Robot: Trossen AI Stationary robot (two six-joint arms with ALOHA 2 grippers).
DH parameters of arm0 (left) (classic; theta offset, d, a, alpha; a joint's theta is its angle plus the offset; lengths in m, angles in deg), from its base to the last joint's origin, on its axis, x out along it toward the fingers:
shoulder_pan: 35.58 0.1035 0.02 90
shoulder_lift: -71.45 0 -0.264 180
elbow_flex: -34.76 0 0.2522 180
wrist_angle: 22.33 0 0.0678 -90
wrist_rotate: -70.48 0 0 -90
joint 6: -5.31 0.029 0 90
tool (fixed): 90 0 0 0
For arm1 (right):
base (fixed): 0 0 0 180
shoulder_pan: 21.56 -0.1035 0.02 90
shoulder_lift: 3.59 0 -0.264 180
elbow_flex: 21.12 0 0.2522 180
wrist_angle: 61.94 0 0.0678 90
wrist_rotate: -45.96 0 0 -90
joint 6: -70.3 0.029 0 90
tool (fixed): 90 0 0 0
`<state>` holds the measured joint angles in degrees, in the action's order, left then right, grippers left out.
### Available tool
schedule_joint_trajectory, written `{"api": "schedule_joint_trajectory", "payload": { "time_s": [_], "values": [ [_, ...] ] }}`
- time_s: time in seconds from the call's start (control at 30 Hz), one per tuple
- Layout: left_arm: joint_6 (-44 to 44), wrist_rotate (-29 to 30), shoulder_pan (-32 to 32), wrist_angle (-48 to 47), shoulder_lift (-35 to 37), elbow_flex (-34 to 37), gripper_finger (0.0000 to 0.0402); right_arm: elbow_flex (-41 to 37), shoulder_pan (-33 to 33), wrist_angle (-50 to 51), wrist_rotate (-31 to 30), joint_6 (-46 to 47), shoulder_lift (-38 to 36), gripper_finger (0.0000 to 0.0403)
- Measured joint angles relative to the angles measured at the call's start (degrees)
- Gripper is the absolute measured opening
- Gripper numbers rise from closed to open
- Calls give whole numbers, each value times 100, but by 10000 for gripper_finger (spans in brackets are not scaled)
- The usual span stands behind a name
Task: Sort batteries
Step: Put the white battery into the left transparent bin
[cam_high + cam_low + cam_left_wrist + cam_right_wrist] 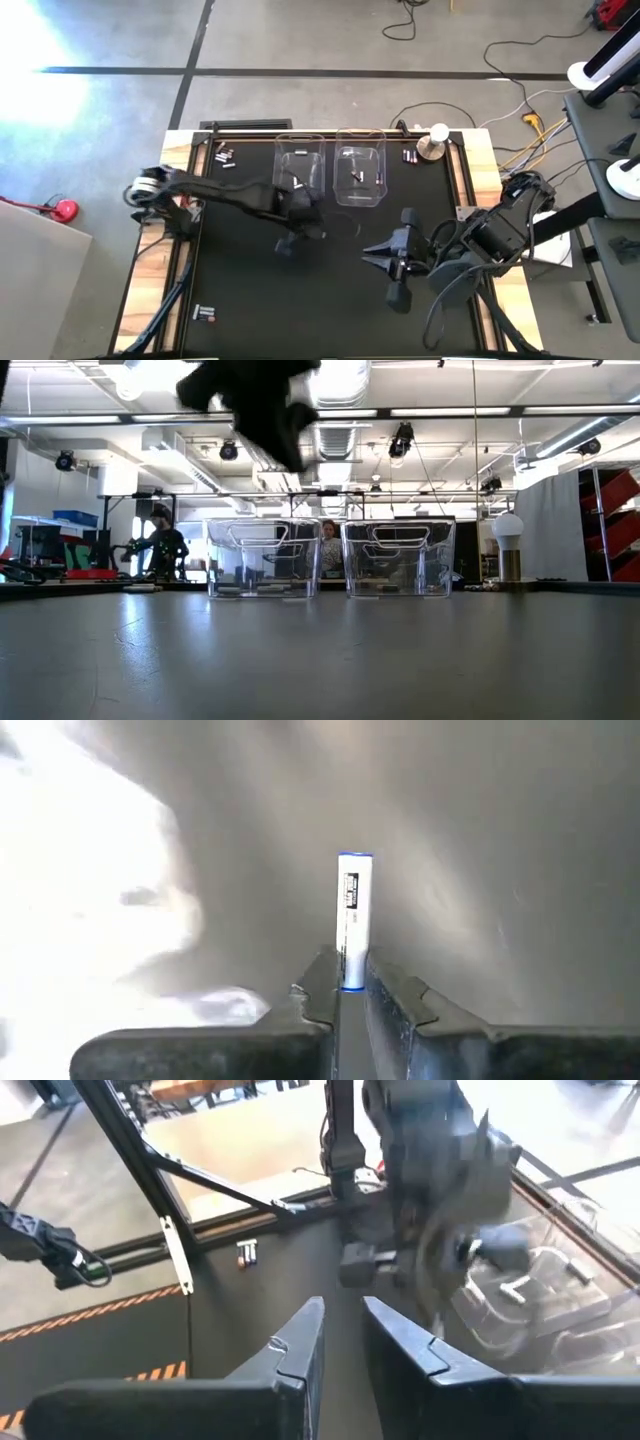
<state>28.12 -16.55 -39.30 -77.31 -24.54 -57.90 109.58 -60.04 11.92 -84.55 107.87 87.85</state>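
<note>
In the left wrist view my left gripper [352, 990] is shut on a white battery [355, 915] with blue ends. From above, that gripper [305, 212] hovers over the mat just near of the left clear bin [299, 165]; in the low view it hangs high [262, 400]. My right gripper [343, 1325] is open and touches nothing; it waits right of centre [378, 255]. Both bins hold batteries [358, 178]. Loose batteries lie on the mat at the far left [225, 157], the far right [410, 156] and the near left [205, 314]. My left gripper pinches the white battery by one end [352, 982] between its two fingertips. The battery lies along the fingers and sticks out straight past their tips, with its blue-capped free end [355, 857] pointing away. It is lifted clear of the mat.
The right clear bin [360, 168] stands beside the left one at the mat's far side. A round-topped stand [432, 147] sits at the far right corner. Open black mat [300, 300] lies between the arms and the near edge. People show in the room behind [165, 550].
</note>
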Motion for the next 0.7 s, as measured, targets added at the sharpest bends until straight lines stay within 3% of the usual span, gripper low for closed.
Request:
{"api": "schedule_joint_trajectory", "payload": {
  "time_s": [0.17, 0.33, 0.53, 0.7],
  "values": [
    [70, 108, 551, 278, 784, -211, 11, 224, 32, -22, -9, -435, -2, 70],
    [-238, 116, 1600, 509, 951, -147, 11, 374, 103, -35, -20, -417, -4, 75],
    [-1015, 110, 2688, 465, 517, 457, 11, 462, 101, -83, -28, -443, -4, 64],
    [-1749, -169, 3133, 402, -101, 812, 11, 462, 103, -57, -66, -538, -4, 63]
  ]
}}
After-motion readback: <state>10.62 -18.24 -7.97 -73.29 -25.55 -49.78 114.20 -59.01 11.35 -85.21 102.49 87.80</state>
